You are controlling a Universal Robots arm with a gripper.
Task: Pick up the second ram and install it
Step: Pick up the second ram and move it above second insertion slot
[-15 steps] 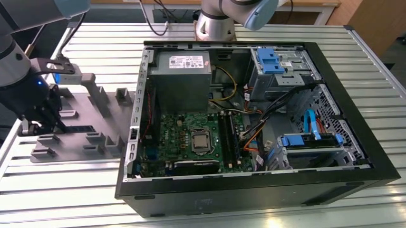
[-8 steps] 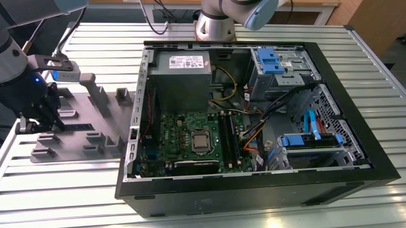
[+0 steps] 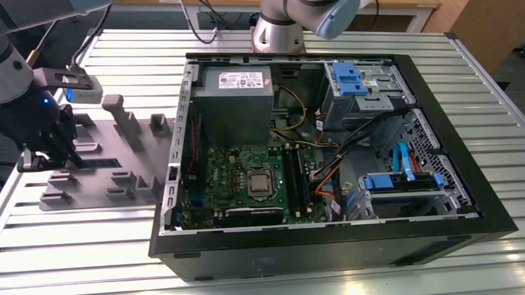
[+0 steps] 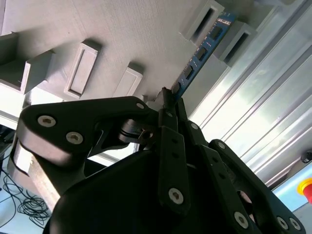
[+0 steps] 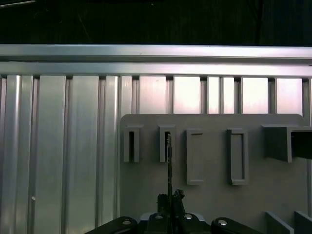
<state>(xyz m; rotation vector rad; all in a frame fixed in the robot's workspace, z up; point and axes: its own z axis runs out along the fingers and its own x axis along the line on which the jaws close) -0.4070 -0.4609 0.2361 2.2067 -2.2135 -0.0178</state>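
Observation:
The second ram (image 4: 202, 53) is a thin blue circuit-board stick held on edge above the grey holder tray (image 4: 117, 29). Its far end hangs above two slotted blocks. My gripper (image 4: 169, 100) is shut on the stick's near end, with the black fingers (image 4: 171, 141) meeting around it. In the first wrist view the ram (image 5: 168, 165) shows edge-on as a thin line running from the gripper (image 5: 170, 199) to a slotted block (image 5: 166, 142). In the exterior view the gripper (image 3: 64, 161) hangs over the holder tray (image 3: 123, 160) at that view's left, beside the open computer case (image 3: 328, 160).
The case lies open on a ribbed aluminium table (image 3: 459, 74). Inside it are a green motherboard (image 3: 238, 184) with long dark memory slots (image 3: 297, 178), a grey power supply (image 3: 233, 98), blue drive-bay latches (image 3: 348, 77) and loose cables (image 3: 361, 135). The arm's base (image 3: 279, 31) stands behind the case.

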